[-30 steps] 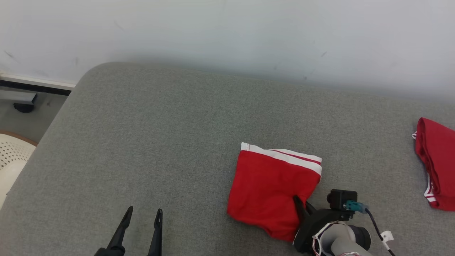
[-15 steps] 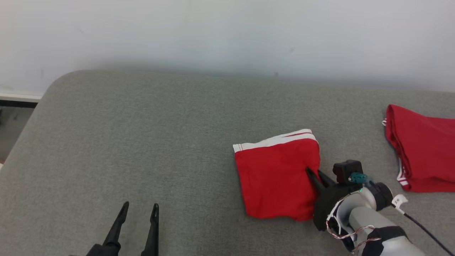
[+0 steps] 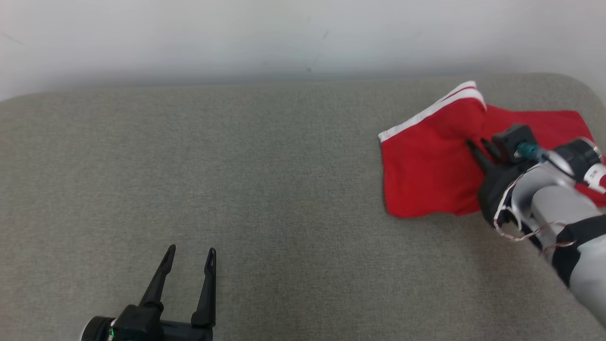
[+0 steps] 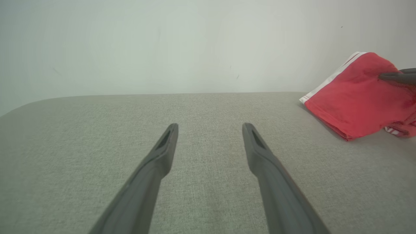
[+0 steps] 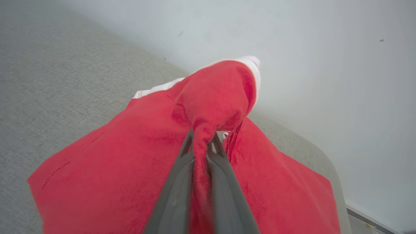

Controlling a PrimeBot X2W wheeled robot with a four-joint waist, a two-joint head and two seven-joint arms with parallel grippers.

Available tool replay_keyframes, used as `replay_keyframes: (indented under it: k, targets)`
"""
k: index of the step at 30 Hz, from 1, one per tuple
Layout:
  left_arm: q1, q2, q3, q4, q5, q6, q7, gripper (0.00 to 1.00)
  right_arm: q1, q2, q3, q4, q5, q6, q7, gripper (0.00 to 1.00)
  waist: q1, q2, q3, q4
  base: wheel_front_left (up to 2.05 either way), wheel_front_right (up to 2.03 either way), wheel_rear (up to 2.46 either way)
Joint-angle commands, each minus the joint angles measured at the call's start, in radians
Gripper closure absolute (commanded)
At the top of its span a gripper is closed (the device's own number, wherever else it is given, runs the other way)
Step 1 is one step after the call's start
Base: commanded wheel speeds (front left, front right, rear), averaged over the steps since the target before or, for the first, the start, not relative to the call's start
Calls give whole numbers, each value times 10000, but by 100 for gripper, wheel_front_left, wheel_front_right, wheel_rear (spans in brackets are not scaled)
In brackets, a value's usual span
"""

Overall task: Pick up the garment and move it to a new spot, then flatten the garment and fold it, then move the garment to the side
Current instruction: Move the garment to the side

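The garment (image 3: 426,161) is a folded pair of red shorts with white stripes along one edge, at the right of the grey padded surface (image 3: 236,166). My right gripper (image 3: 478,148) is shut on its right side, and that side is lifted and bunched. The right wrist view shows red cloth (image 5: 113,169) pinched between my right gripper's (image 5: 203,136) dark fingers. The held garment's right side overlaps a second red garment (image 3: 544,123) lying to its right. My left gripper (image 3: 191,253) stands open over bare fabric at the lower left, seen again with nothing between the fingers in the left wrist view (image 4: 210,128), where the garment (image 4: 354,97) lies far right.
A pale wall (image 3: 284,33) runs along the back of the padded surface. The surface's rounded far right corner (image 3: 580,87) lies just beyond the two garments. In the right wrist view a strip of floor (image 5: 367,222) shows past that corner.
The camera has swung right. My right gripper has shut on the garment and dragged it right and back, onto the second red garment. The left gripper stays open.
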Motion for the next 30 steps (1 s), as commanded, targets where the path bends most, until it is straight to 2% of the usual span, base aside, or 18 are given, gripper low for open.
replay_keyframes:
  k: [1, 15, 26, 30]
  targets:
    - [-191, 29, 10, -40, 44, 13, -22, 0, -301, -199, 198, -114, 50, -25, 117, 100, -1, -1, 457, -395, 0, 0, 0]
    - [-794, 344, -203, -304, 174, 13, -22, 0, -1959, -2250, 1421, 134, 1150, -25, 898, 100, -1, -1, 1465, -456, 0, 0, 0]
    - [-1137, 354, -243, -447, 246, 13, -22, 0, -2564, -3130, 1831, 644, 1521, -25, 879, 100, -1, -1, 2000, -352, 0, 0, 0]
    - [-1198, 343, -238, -501, 277, 13, -22, 0, -2794, -3163, 2140, 976, 1251, -25, 574, 100, -1, -1, 2139, -315, 0, 0, 0]
